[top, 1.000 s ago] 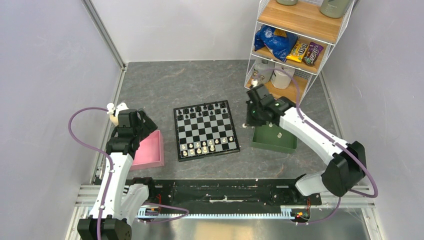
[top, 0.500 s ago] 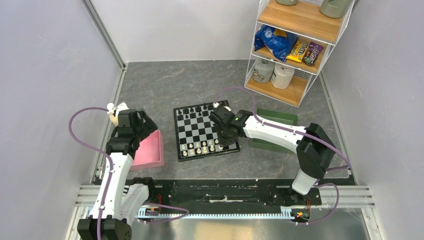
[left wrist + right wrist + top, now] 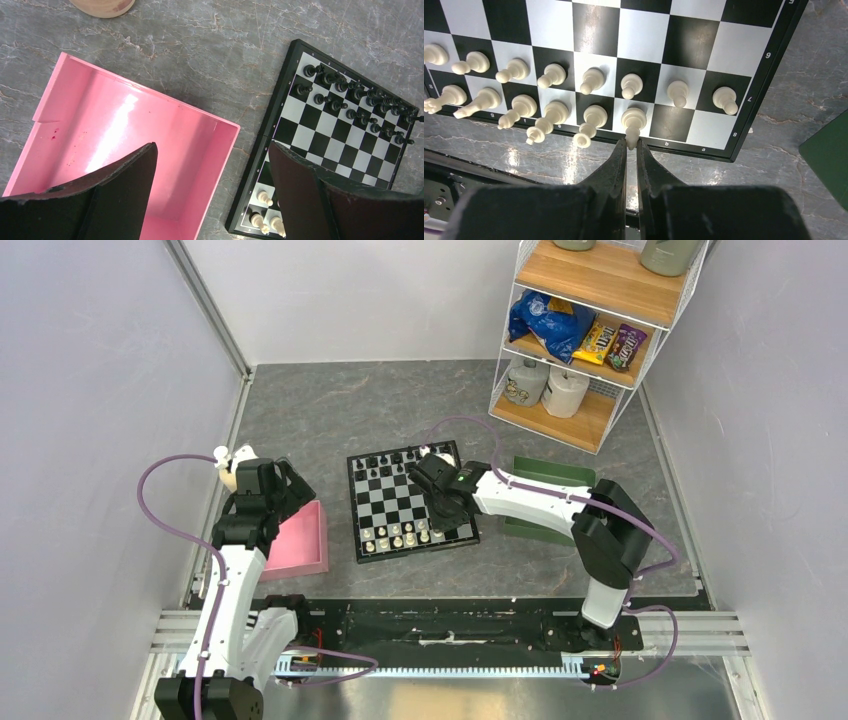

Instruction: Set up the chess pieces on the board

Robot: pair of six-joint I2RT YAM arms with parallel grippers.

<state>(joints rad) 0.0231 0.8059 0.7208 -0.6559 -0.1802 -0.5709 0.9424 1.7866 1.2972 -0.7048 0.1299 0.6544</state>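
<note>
- Top view: your right end effector [image 3: 438,505] is over the near-right squares of the board [image 3: 390,502]. Your left end effector [image 3: 283,483] hangs above the pink tray [image 3: 300,540].
- Left wrist: jaws wide apart, holding nothing. Tray below it, board to its right, black pieces [image 3: 350,100] on the far rows.
- Right wrist: jaws pinched on the top of a cream-white piece [image 3: 633,120], which stands in the edge row just ahead of the tips.

Left pincer [image 3: 211,147] and right pincer [image 3: 631,144] are black, links [image 3: 222,590] white, joints [image 3: 610,540] black, cables [image 3: 141,485] purple.
</note>
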